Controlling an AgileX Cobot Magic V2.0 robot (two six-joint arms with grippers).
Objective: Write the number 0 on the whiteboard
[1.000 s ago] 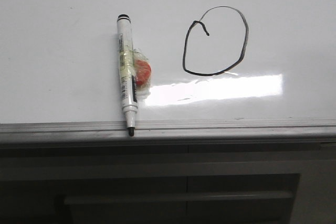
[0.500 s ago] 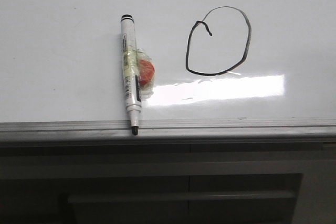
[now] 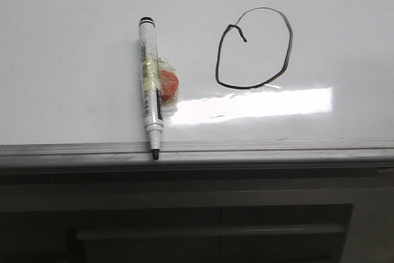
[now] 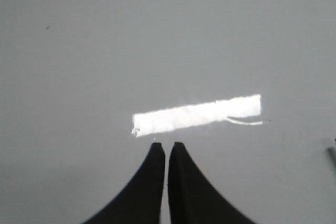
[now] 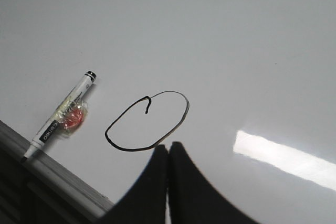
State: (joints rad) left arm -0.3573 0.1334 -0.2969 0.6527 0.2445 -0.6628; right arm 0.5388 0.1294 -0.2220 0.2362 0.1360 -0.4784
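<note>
The number 0 (image 3: 287,53) is a thin black oval loop with a small hook at its upper left, drawn on the glossy whiteboard (image 3: 74,41). It also shows in the right wrist view (image 5: 181,121). The white marker pen (image 3: 148,84) with a red blob taped on lies to the left of the 0, its tip over the grey edge strip (image 3: 277,150). My right gripper (image 5: 168,148) is shut and empty, above the board beside the 0. My left gripper (image 4: 166,145) is shut and empty over bare board (image 4: 79,51). Neither gripper shows in the front view.
A bright rectangular glare (image 3: 258,104) lies on the board below the 0. Below the edge strip is a dark grey panelled surface with a horizontal bar (image 3: 209,231). The marker also shows in the right wrist view (image 5: 60,114).
The front view has shifted slightly sideways and back; nothing on the board has moved.
</note>
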